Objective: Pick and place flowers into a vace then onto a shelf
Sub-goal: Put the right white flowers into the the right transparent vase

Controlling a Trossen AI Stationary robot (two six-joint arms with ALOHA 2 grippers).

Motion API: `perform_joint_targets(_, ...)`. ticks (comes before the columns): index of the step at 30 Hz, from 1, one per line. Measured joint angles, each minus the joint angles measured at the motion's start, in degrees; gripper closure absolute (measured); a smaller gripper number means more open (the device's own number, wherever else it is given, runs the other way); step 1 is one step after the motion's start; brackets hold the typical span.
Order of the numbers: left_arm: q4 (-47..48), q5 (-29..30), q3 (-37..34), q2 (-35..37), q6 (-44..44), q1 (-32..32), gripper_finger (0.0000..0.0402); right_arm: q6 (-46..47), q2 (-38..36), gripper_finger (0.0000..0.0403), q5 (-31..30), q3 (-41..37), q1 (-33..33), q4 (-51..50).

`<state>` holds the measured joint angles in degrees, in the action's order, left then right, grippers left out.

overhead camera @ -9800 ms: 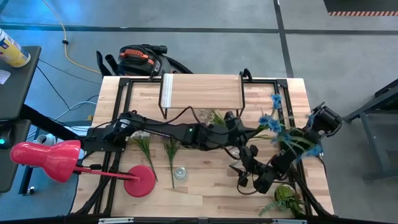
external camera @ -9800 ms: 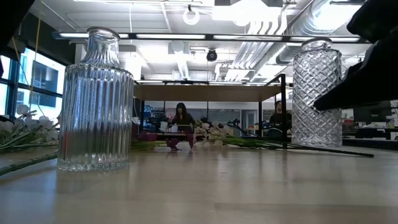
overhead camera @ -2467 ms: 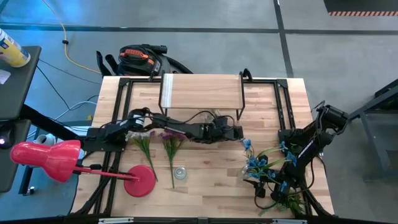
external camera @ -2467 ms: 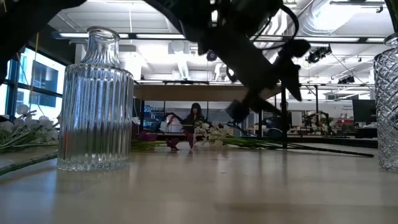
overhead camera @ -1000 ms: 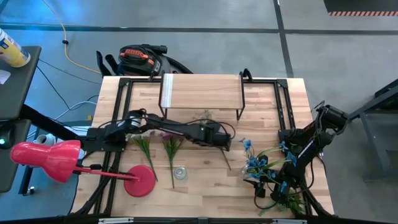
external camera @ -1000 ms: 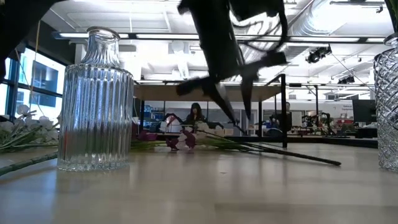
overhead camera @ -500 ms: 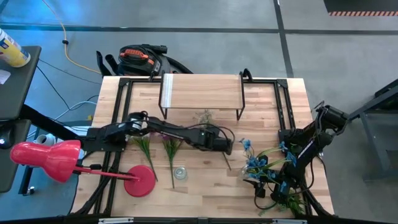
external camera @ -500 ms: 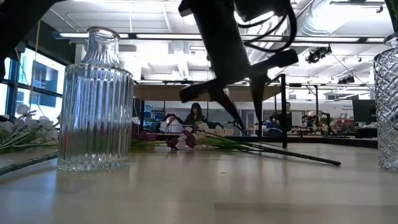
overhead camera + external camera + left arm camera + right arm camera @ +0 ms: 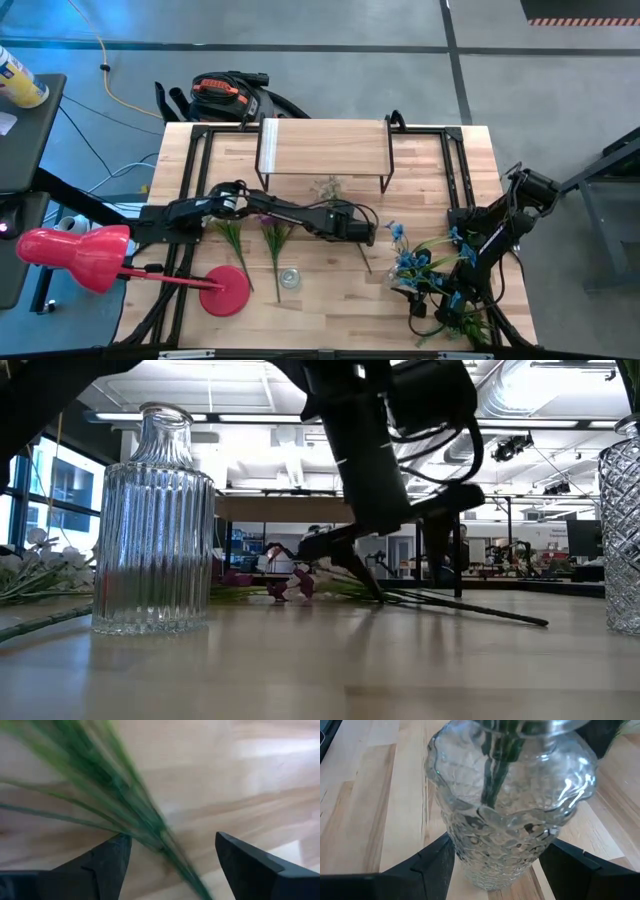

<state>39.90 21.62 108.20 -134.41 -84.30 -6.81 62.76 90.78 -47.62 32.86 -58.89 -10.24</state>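
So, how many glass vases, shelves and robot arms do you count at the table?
Glass vases: 2
Shelf: 1
Robot arms: 2
Total: 5

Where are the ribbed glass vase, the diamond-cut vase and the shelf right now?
ribbed glass vase (image 9: 153, 530), low view, middle of its body.
diamond-cut vase (image 9: 512, 827), right wrist view, front of its belly.
shelf (image 9: 325, 148), high view, middle of its plank.
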Motion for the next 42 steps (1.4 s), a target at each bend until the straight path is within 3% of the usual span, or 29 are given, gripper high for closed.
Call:
perform_joint_targets(6,2.84,1.64,0.22,-0.79,-0.03,0.45,0.0116,0.00,0.00,0.0145,0.00,0.02,0.00,-0.09)
perform_joint_targets(14,6.97,3.23,0.04,-0.92,0.20,1.45,0.0252,0.04,0.00,0.0145,-0.09,0.04,0.00,-0.19)
perform_joint_targets(22,7.20,2.85,-0.08,-1.00,6.27,1.62,0.0367,0.02,0.00,0.0145,-0.13,0.04,0.00,-0.22)
perform_joint_targets(31,3.20,2.25,0.98,0.49,8.32,-0.18,0.0368,0.00,0.00,0.0145,-0.15,0.04,0.00,-0.24)
perform_joint_targets(42,0.57,20.82,19.78,3.76,25.78,-6.79,0.0368,-0.62,-0.02,0.0145,0.58,0.01,-0.11,-0.44)
